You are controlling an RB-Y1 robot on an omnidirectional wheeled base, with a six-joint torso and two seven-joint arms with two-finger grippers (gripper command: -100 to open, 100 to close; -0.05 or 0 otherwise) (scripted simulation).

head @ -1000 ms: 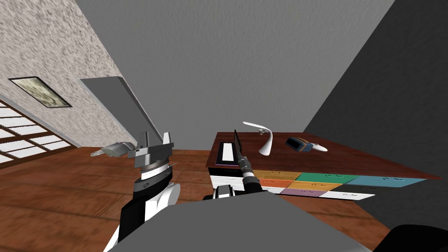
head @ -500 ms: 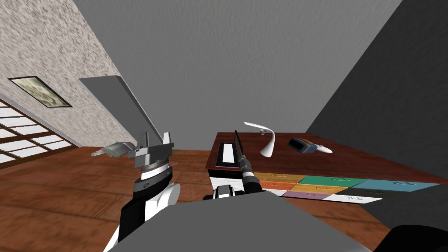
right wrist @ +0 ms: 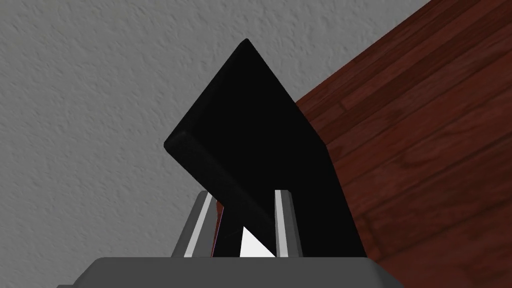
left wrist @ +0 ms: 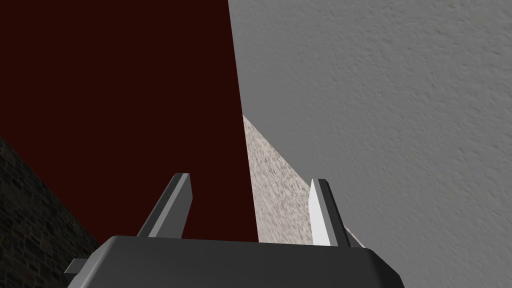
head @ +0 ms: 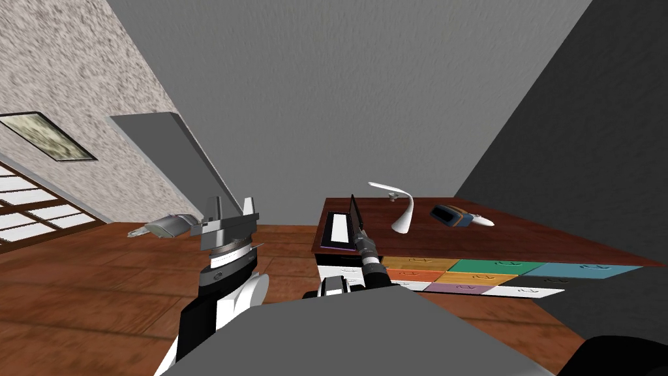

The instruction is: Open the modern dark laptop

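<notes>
The right end effector (head: 358, 235) is open beside the raised lid (right wrist: 250, 125) of the dark laptop (head: 340, 228); the laptop sits directly ahead of it, on the wooden surface (head: 522, 236). The right wrist view shows fingers (right wrist: 283, 220) apart, the lid not held between them; the head view adds the left end effector (head: 231, 205) — raised well aside, fingers apart.

Black laptop (right wrist: 250, 135), reddish-brown desk (head: 535, 238), white lamp (head: 403, 219)

A home study — desk (head: 522, 236) with laptop (head: 340, 228) and lamp (head: 404, 219).
</notes>
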